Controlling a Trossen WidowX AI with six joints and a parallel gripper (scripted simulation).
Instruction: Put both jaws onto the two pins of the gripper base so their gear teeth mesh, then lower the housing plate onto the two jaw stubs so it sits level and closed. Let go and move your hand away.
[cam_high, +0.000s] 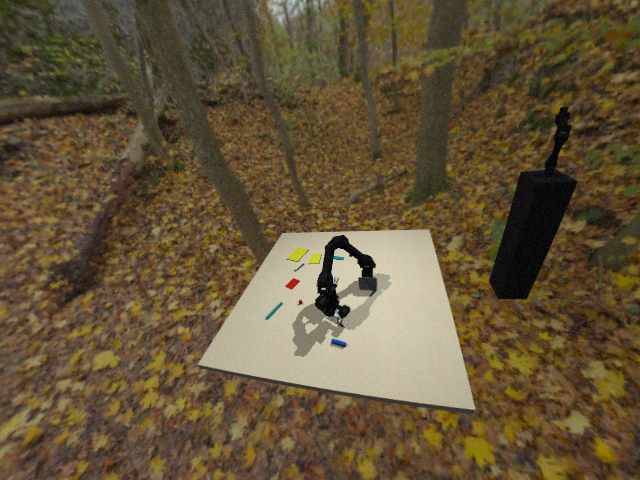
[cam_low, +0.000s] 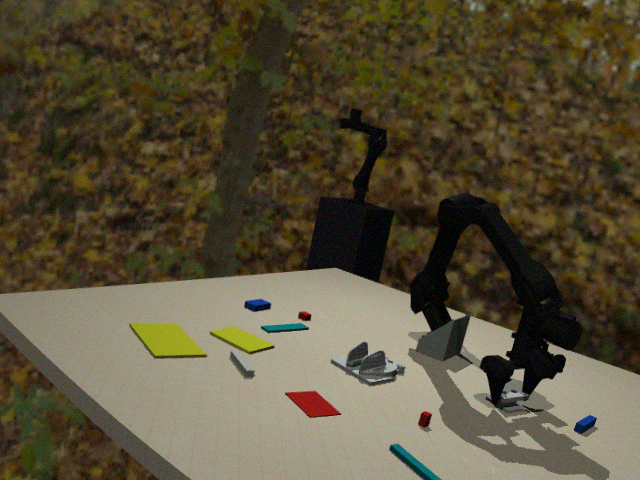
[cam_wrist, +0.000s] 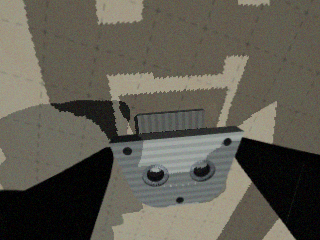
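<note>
A pale grey housing plate (cam_wrist: 175, 192) (cam_low: 512, 394), with two round raised rings and small dark holes on its face, is low at the table. A ribbed block shows beyond its far edge. My gripper (cam_wrist: 172, 147) (cam_low: 511, 399) is open, with one fingertip close beside each end of the plate; whether they touch it is unclear. A grey assembly (cam_low: 373, 380) (cam_high: 335, 280), apparently the gripper base, stands apart, nearer the table's middle. Two upright, round-topped grey fins, apparently the jaws, stand side by side on it. Pins and meshing teeth are too small to tell.
A dark grey wedge (cam_low: 444, 341) (cam_high: 367, 283) stands by the arm's base. A blue block (cam_low: 585, 424) (cam_high: 338, 342) and a red block (cam_low: 424, 419) (cam_high: 300, 301) lie near the gripper. Yellow, red and teal flat pieces and a grey bar (cam_low: 241, 364) lie farther off.
</note>
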